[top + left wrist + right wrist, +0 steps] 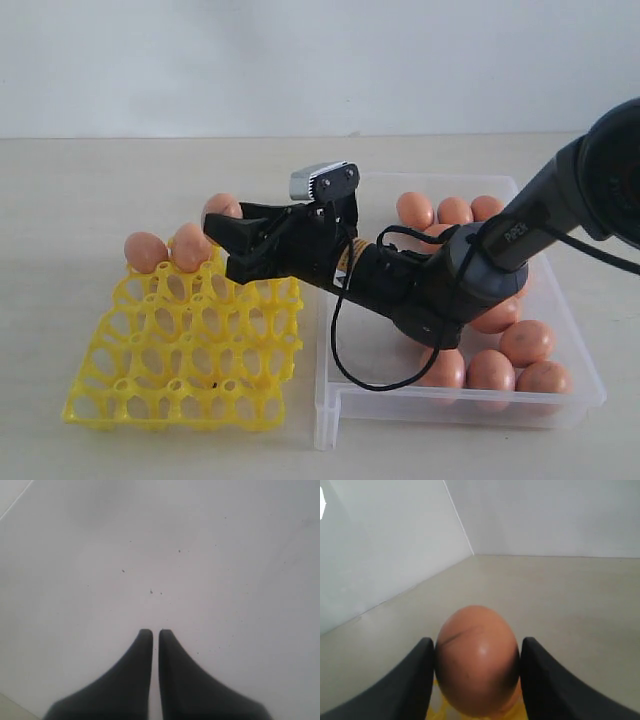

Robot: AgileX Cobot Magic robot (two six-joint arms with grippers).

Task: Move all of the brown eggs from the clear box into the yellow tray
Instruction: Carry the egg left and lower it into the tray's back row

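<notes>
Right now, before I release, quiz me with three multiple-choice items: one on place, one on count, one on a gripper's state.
1. The egg in the right gripper is: A inside a bowl; B above the yellow tray; C on the floor.
2. Seated eggs already in the tray: A two; B none; C six.
3. The left gripper is: A wide open; B holding an egg; C shut, empty.
Answers: B, yellow lattice shows beneath it; A, two stand in far-left cups; C, its fingers nearly touch, nothing between.
</notes>
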